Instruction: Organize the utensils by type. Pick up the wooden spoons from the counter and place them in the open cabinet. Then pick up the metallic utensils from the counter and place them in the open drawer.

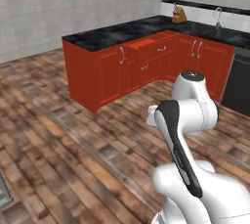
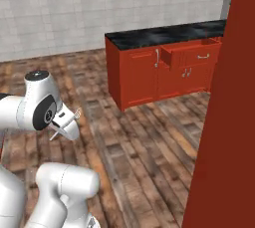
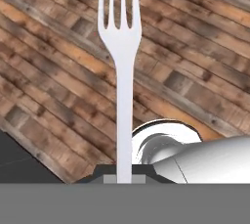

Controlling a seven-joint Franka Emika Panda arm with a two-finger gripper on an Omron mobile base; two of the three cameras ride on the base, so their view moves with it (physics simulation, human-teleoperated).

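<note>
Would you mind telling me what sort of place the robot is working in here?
A rendered kitchen, it seems: red-orange base cabinets under a black marble counter, a faucet at the far end, and a wood plank floor. The gripper holds a fork.

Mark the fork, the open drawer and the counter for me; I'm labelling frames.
fork (image 3: 124, 96): hand view, on its handle below the tines.
open drawer (image 2: 191, 53): right base view, on its front panel.
counter (image 1: 112, 33): left base view, on its black marble top.

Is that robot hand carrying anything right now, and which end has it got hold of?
Yes: the gripper is shut on a thin silvery metal fork, held by the handle end, prongs pointing away.
</note>
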